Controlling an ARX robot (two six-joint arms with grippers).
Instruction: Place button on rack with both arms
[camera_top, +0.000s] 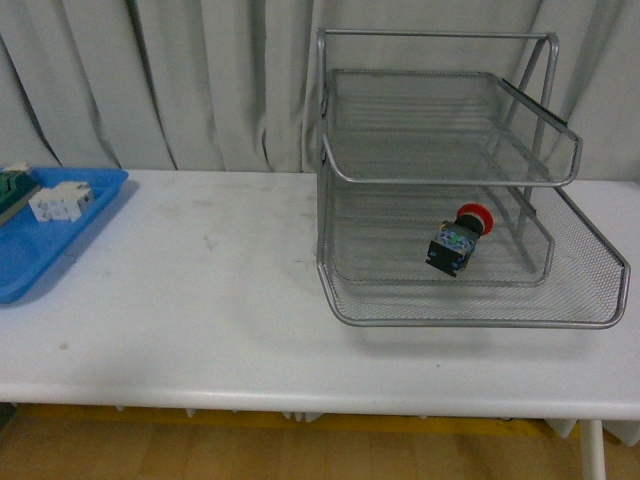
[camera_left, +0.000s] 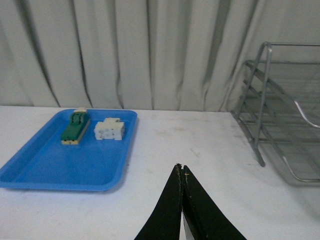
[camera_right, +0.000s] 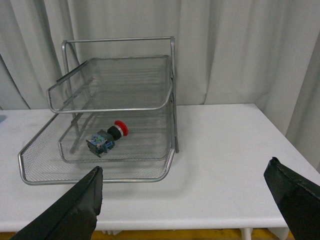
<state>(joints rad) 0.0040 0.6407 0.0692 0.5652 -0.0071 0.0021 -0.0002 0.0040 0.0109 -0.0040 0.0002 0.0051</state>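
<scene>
While button (camera_top: 458, 238) lies in rack (camera_top: 470, 306), white block (camera_top: 60, 202) occupies blue tray (camera_top: 40, 268).

Soft even light, faint shadow under the rack (camera_top: 430, 130), slightly blurry throughout

1. Silver wire mesh covers every tier of the rack (camera_top: 470, 322), and its tubular frame is the same bare metal grey
2. The button (camera_top: 458, 240) has a red cap, a black body and greenish-blue parts
3. The table (camera_top: 200, 300) is white with faint grey smudges
4. The tray (camera_left: 50, 170) is plain blue; one block (camera_left: 109, 130) is white, the other block (camera_left: 75, 127) green and cream
5. The curtain (camera_top: 200, 80) is pale grey, striped by the shadows of its vertical pleats
6. The left gripper (camera_left: 182, 172) and right gripper (camera_right: 185, 167) are black
7. The floor (camera_top: 250, 450) is yellow-brown
</scene>
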